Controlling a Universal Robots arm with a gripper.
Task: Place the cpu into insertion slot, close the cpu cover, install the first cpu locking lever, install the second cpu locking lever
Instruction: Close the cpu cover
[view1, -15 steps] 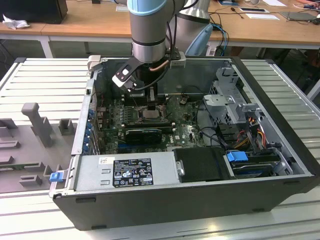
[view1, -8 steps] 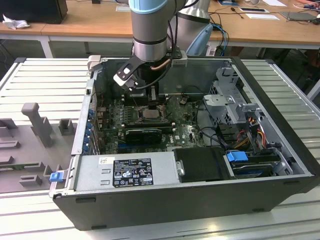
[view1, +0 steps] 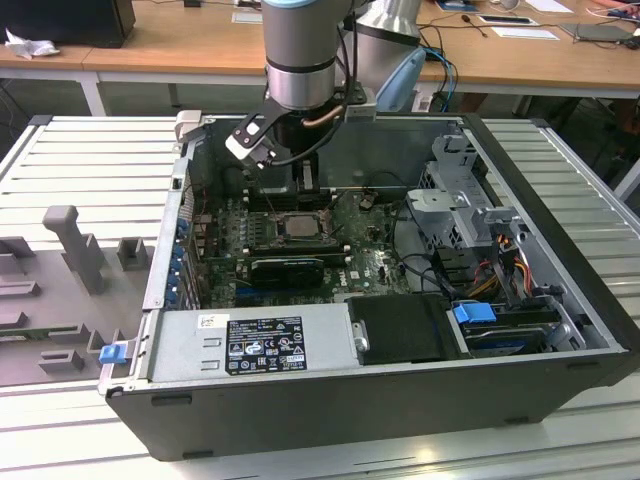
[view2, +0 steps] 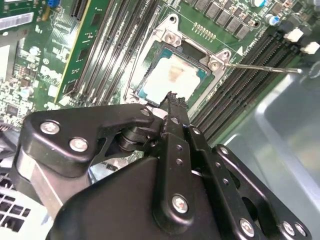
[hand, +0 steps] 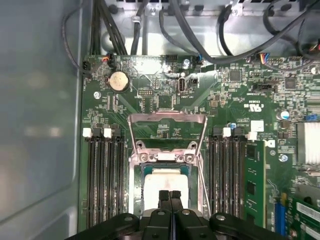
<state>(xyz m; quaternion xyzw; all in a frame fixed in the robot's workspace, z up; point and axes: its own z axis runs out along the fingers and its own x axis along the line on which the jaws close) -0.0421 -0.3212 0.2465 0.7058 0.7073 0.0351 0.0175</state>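
The cpu (hand: 166, 181) lies flat in the insertion slot (hand: 136, 185), seated inside the socket's metal rim. Its top is a pale silvery square with a faint darker smudge near the centre. In the second wrist view a narrow blue-green border shows around that top.

The cpu cover (hand: 167, 117) is open. The thin silver-grey frame is tilted back from its hinge at the slot's edge, and the green circuit board (hand: 150, 80) shows through its cut-out centre. One thin wire locking lever (view2: 260, 67) stands free of the slot, slanting out over the black memory slots (hand: 102, 180).

The end effector (hand: 170, 195) is fully closed, its two black fingertips pressed together with nothing between them. The tips sit over the edge of the cpu, above the slot. Whether they touch the chip cannot be told.

In the exterior view the computer case (view1: 400, 410) lies open on a ribbed metal worktop (view1: 90, 150), with the arm reaching down into it.
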